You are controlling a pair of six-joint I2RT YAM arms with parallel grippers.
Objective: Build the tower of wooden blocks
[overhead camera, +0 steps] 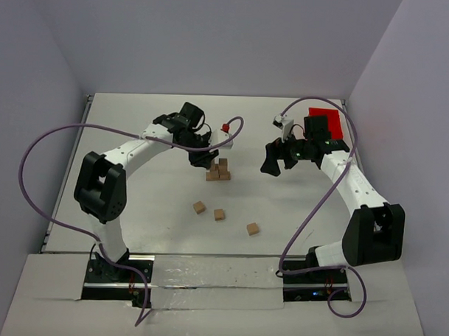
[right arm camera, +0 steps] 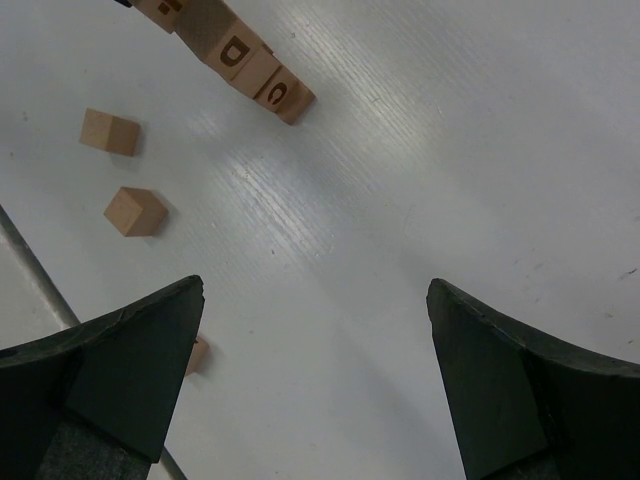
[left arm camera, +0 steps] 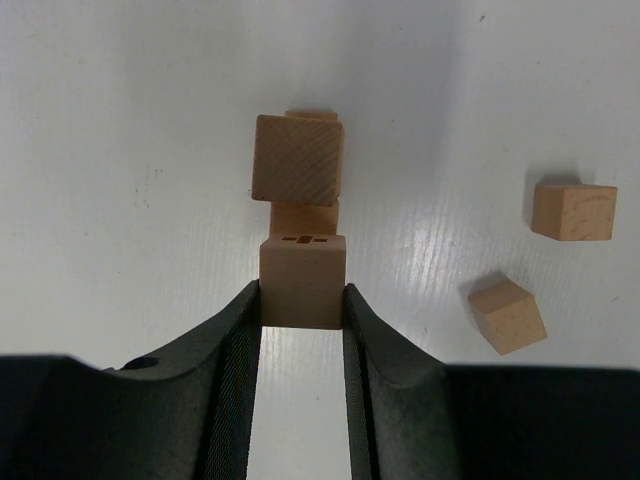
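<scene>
Topple risk at placement.
Wood block (left arm camera: 302,265) is clamped in left gripper (left arm camera: 302,296) close to tower (left arm camera: 298,160); stack could be knocked. Right gripper (right arm camera: 315,288) is spread, empty.

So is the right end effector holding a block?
No, the right end effector is wide open, and only the white table shows in its gap.

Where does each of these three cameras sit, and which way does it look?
Top external: above and behind, looking down on the table; both arms show.
Left wrist: looks past the left gripper, shut on a wood block, at the tower.
Right wrist: looks down at the table through the open right gripper.
Shared: all see the tower.
</scene>
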